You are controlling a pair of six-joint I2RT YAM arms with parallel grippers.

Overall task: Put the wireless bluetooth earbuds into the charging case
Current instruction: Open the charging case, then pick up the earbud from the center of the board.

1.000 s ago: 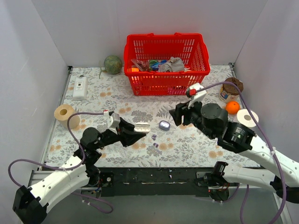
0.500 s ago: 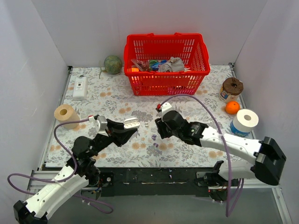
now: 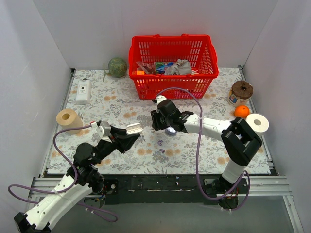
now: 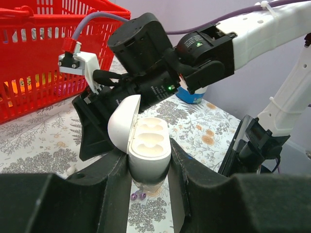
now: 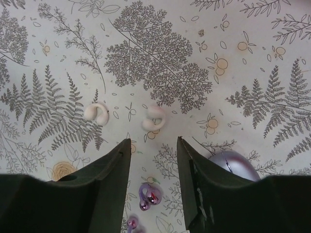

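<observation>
currently the right pincer (image 5: 153, 141) hangs over the floral surface (image 5: 155, 58) with its jaws spread and nothing between them. the wireless bluetooth earbuds (image 5: 149, 193) lie on the surface just beneath it. in the right wrist view one purple bud sits in the gap between the two fingers, but back from the tips, toward the wrist. the second bud (image 5: 131, 223) lies further back again, at the bottom edge of that view. so the purple buds are behind the fingertips, not ahead of them; ahead lie two pale white buds (image 5: 96, 112), which are the task's. a purple case (image 5: 234, 164) rests on the surface just outside the finger on the right of that view, near the purple buds. it is half hidden, so its long axis cannot be told; it looks like a shut dome, though i cannot be sure. the left pincer (image 4: 148, 160) is pinching the open white charging case (image 4: 146, 141) off to the left, so the right arm is the nearer. i judge the coming move needs a short move forward, then a descent onto a white bud.
</observation>
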